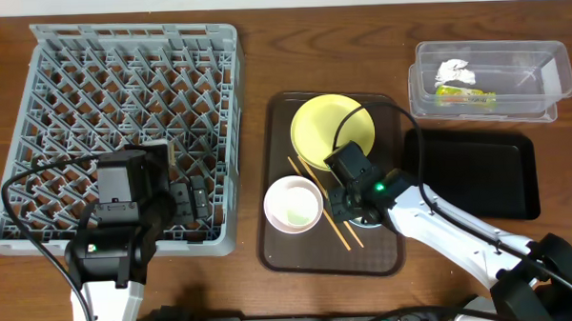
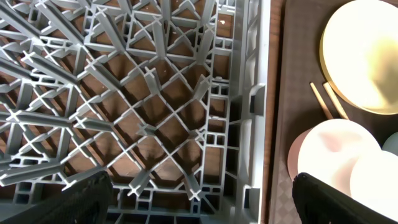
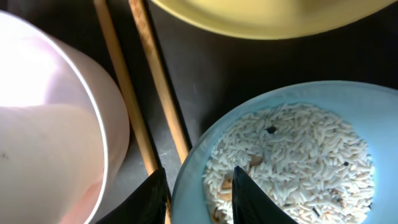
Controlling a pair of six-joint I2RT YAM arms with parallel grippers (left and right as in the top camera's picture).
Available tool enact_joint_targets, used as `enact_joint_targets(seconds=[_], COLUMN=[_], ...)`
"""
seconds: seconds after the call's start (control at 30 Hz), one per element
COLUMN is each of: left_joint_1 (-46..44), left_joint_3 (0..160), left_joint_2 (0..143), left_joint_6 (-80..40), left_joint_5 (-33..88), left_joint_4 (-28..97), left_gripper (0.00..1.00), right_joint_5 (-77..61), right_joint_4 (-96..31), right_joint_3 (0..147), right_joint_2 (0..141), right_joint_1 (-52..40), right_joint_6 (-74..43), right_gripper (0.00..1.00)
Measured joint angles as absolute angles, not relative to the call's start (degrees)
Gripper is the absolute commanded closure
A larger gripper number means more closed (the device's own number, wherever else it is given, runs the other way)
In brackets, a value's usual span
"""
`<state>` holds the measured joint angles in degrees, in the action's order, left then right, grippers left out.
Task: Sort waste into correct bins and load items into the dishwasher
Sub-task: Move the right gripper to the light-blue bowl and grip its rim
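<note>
Right wrist view puts me almost inside the round light blue bowl (image 3: pixel 188 179), which sits on the dark brown rectangular serving tray (image 1: pixel 299 257) and carries a heap of loose whitish rice scraps (image 3: pixel 292 155). The right pincer (image 3: pixel 199 177) straddles its near rim, one finger outside and one over the rice, jaws narrow. Whether they bite the rim yet I cannot tell. The worry from where I stand is that thin-edge hold. A bowl lifted by one side would likely tip away from the pincer and shed rice over the tray, and a shallow pinch could slip off altogether. The pair of thin wooden chopsticks (image 3: pixel 160 84) lies just beside the outer finger and could be nudged or caught. The pale pink-white round bowl (image 3: pixel 50 124), just past them on that same side, might get bumped; it looks empty. Ahead of the pincer lies the round yellow plate (image 3: pixel 267 15), bare. Off the brown tray, on the pincer's side away from the pink bowl, the shallow black rectangular tray (image 1: pixel 477 178) is near and shows nothing in it. Farther from the pincer, the clear plastic rectangular tub (image 1: pixel 550 65) holds a crumpled white tissue (image 1: pixel 455 74) and a green-and-orange snack wrapper (image 1: pixel 467 97). Well apart beyond the pink bowl stands the large square grey plastic dish rack (image 1: pixel 74 92), no dishes in it, with the left pincer (image 2: pixel 202 199) over it, jaws wide and holding nothing.
</note>
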<state>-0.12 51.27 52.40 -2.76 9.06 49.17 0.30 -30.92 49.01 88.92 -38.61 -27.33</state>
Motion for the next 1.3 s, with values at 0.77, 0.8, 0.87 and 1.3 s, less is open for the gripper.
enact_joint_targets(seconds=[0.77,0.8,0.87,1.3], left_joint_1=[-0.1,-0.1,-0.1,-0.1], left_joint_3=[51.3,51.3,51.3,51.3], left_joint_2=[52.4,52.4,52.4,52.4], left_joint_6=[-2.8,-2.8,-2.8,-2.8], left_joint_5=[9.1,9.1,9.1,9.0], left_joint_4=[49.5,49.5,49.5,49.5], left_gripper=[0.06,0.06,0.06,0.06], right_joint_5=[3.0,3.1,3.8,4.5], right_joint_4=[-27.8,-27.8,-27.8,-43.0], right_joint_3=[49.0,49.0,49.0,58.3], right_joint_2=[92.4,92.4,92.4,92.3], right_joint_1=[-40.9,-40.9,-40.9,-40.5], right_joint_6=[-32.6,-32.8,-33.0,-29.5], right_gripper=[0.92,0.96,0.99,0.99])
